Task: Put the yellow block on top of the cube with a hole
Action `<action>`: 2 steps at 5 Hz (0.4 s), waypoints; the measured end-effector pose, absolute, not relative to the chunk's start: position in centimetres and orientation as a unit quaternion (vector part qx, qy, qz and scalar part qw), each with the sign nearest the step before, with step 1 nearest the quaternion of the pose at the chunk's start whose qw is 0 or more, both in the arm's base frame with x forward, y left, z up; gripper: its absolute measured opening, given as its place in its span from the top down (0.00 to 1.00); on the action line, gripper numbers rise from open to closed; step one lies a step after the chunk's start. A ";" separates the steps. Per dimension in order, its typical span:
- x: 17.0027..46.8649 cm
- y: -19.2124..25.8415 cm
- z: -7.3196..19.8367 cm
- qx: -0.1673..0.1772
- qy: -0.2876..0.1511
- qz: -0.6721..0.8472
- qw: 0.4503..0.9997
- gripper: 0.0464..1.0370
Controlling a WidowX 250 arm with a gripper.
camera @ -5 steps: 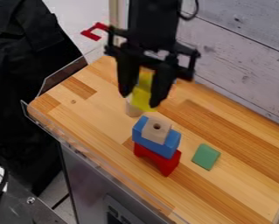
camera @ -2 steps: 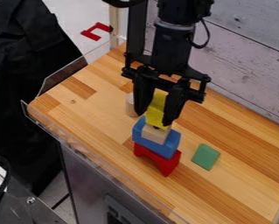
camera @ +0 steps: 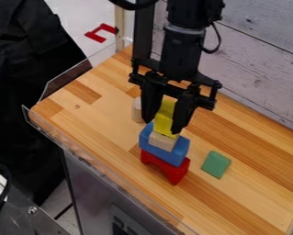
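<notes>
— Where was the yellow block (camera: 164,117)?

— Near the middle of the frame, held between the 2 fingers (camera: 183,111), which were parted only by its width. Its lower end was right at the top of the pale cube (camera: 163,141), the 1 I took for the holed piece. Whether it had its full weight down, I couldn't tell.

— And what worried you?

— The footing. That cube sat on a blue block (camera: 174,156), and the blue on a red block (camera: 167,169), so 3 pieces had to keep steady on the counter (camera: 250,202). Too hard a press could have tipped them.

— And the release?

— If the block was off centre or a touch high, opening could have let it drop and topple. If 1 finger let go before the other, it could have dragged the block sideways. A slanted lift might have knocked the cube too.
</notes>
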State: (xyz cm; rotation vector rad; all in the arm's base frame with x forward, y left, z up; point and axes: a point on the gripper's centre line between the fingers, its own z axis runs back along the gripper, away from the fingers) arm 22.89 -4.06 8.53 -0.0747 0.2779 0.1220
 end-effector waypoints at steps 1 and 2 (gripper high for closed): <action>22.7 -4.0 8.3 -0.037 0.152 0.071 0.985 0.18; 22.5 -3.7 8.5 -0.035 0.158 0.097 0.982 0.03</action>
